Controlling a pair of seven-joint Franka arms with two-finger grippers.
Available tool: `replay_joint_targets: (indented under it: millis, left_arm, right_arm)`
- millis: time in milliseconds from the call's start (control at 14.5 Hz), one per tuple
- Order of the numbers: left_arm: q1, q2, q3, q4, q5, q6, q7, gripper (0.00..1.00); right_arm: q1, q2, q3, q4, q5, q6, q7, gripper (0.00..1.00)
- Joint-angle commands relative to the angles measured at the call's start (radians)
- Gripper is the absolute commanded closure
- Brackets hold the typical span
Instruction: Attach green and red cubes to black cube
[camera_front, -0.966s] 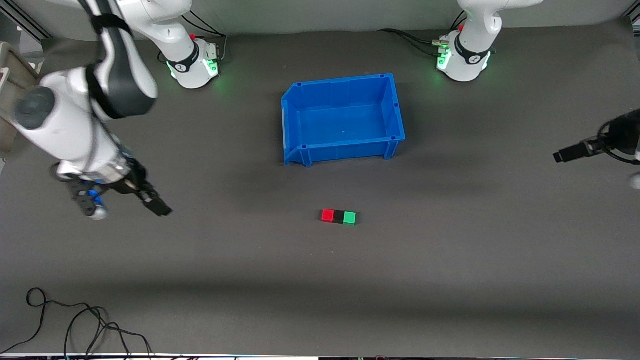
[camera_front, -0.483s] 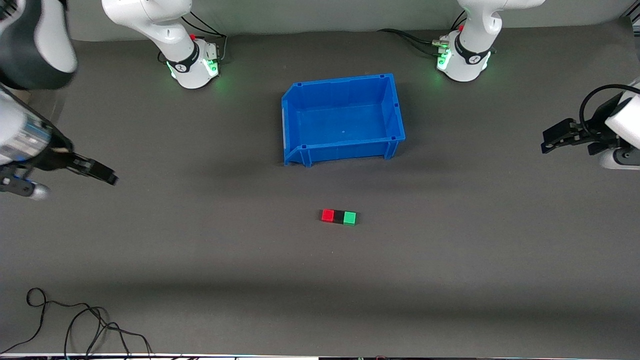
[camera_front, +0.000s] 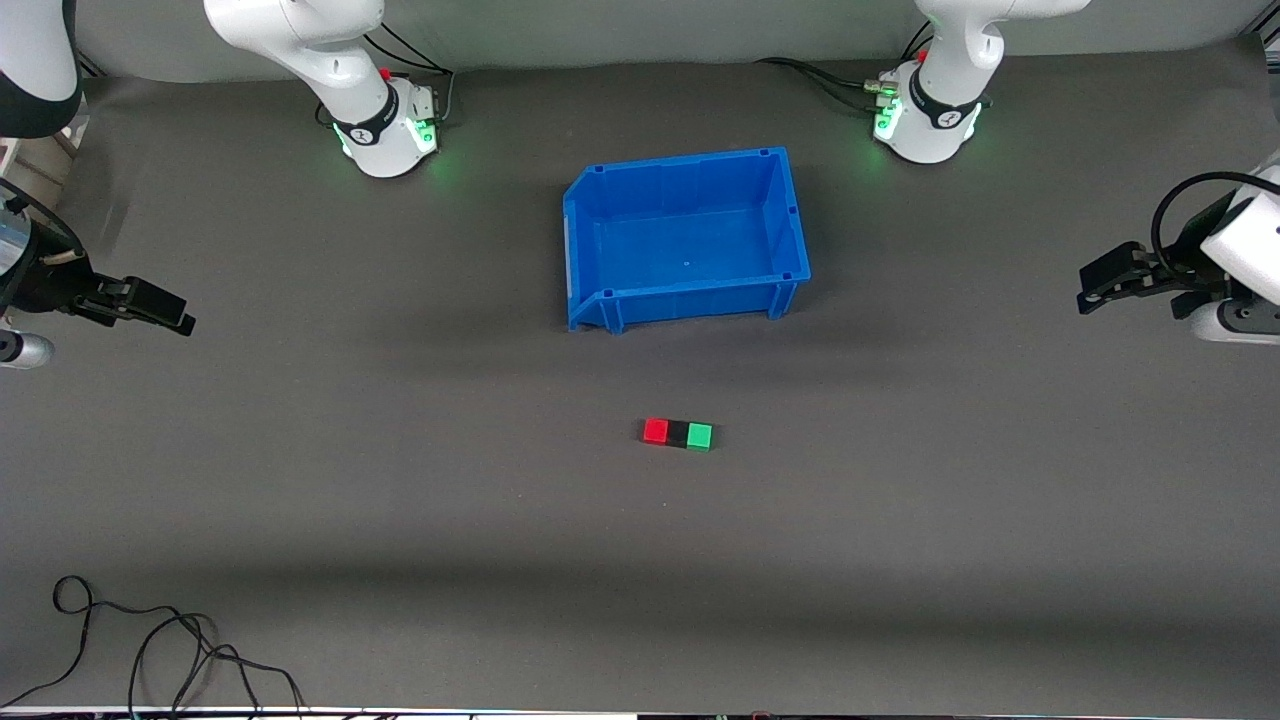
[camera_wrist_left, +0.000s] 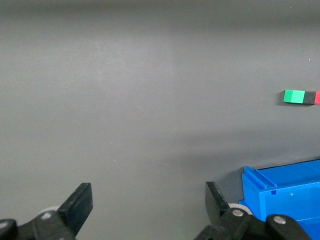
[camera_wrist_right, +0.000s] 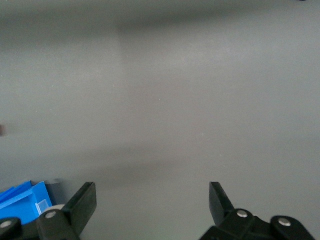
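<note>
The right tool (camera_front: 165, 312) hangs over the right arm's end of the dark surface (camera_front: 400, 520), jaws spread and holding nothing. The blue bin (camera_front: 790, 215) sits mid-surface between the two bases, nothing in it. Nearer the front camera, three small cubes lie in one touching row: red cube (camera_front: 656, 431), black cube (camera_front: 678, 433), green cube (camera_front: 700, 436). The left tool (camera_front: 1095, 290) hangs over the left arm's end, jaws likewise spread and bare.

dark grey mat (camera_front: 900, 520) covers the table; loose black cable (camera_front: 150, 650) at the near corner; pale wall (camera_front: 640, 25) above.
</note>
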Motion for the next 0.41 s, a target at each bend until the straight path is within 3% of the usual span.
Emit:
replay_joint_targets:
  millis: [0,345]
  left_arm:
    - [-0.002,-0.025,-0.001,-0.003,0.014,-0.016,0.018,0.0]
    - [-0.002,-0.021,-0.001,-0.003,0.016,-0.017,0.018,0.0]
  right_arm:
    - [0.003,0.005,0.001,0.022,0.007,-0.019,-0.089,0.0]
    - [0.001,0.002,0.003,0.035,0.007,-0.036,-0.109,0.0]
